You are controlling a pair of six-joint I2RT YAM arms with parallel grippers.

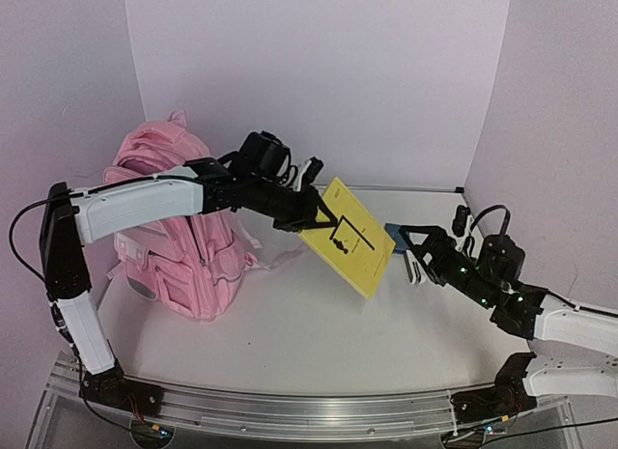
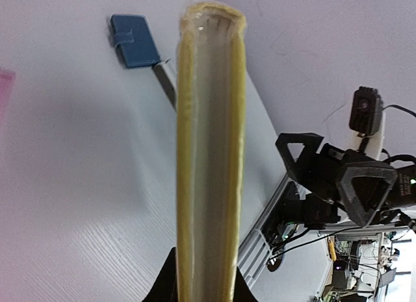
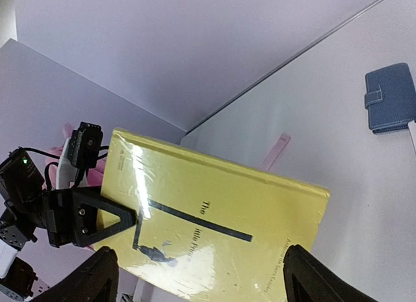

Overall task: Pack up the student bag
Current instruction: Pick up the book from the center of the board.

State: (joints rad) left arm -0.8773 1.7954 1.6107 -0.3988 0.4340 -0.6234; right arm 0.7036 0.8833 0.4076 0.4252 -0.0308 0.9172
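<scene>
The student bag [image 1: 174, 246], a pink backpack, stands upright at the back left of the table. My left gripper [image 1: 314, 215] is shut on a yellow, plastic-wrapped book [image 1: 350, 238] and holds it tilted in the air over the table's middle. The left wrist view shows that book [image 2: 209, 152] edge-on, clamped between the left gripper's [image 2: 205, 286] fingers. My right gripper [image 1: 406, 251] stands open just right of the book's lower corner. In the right wrist view its fingers [image 3: 97, 276] spread wide apart, and the book cover [image 3: 214, 204] fills the space ahead of them.
A blue wallet [image 1: 398, 232] lies on the table behind the right gripper, also seen as the wallet [image 3: 390, 97] in the right wrist view. A slim white object [image 2: 166, 81] lies beside it. A pink bag strap [image 3: 276, 151] trails across the table. Purple walls close the back and sides.
</scene>
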